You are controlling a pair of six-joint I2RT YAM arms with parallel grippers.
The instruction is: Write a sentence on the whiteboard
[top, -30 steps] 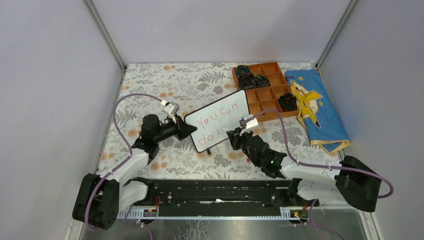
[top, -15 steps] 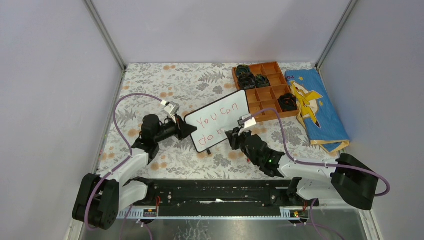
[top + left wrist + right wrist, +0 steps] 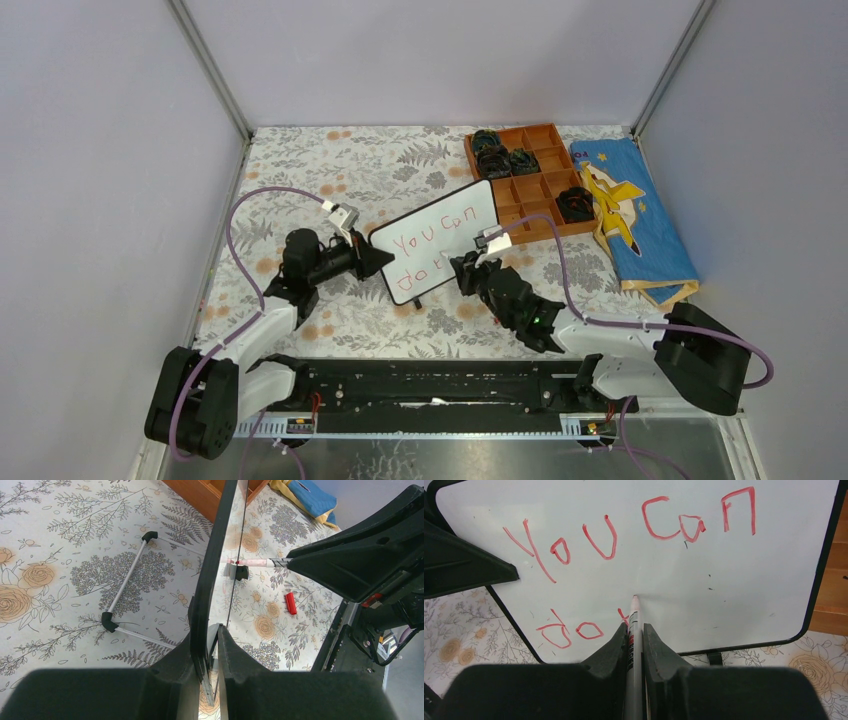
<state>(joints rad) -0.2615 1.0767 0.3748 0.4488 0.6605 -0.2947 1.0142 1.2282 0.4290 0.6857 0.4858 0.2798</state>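
Observation:
The whiteboard [image 3: 445, 235] stands tilted on its feet, and my left gripper [image 3: 383, 262] is shut on its left edge [image 3: 215, 555]; in the left wrist view the gripper [image 3: 212, 630] clamps the black frame. The sentence [image 3: 624, 535] so reads "You can" in red, with "do" and a first stroke of another letter below. My right gripper [image 3: 635, 626] is shut on a white marker [image 3: 633, 614]. The marker's tip touches the board just right of "do". From above, the right gripper [image 3: 463, 268] sits at the board's lower right.
A brown compartment tray [image 3: 548, 212] with dark objects stands behind the board on the right. A blue cloth [image 3: 630, 215] lies beside it. A red cap [image 3: 290, 603] lies on the floral table cover. The board's wire stand [image 3: 125, 580] rests behind it.
My right arm has edged slightly left toward the board with the marker. The left arm and the board have not moved.

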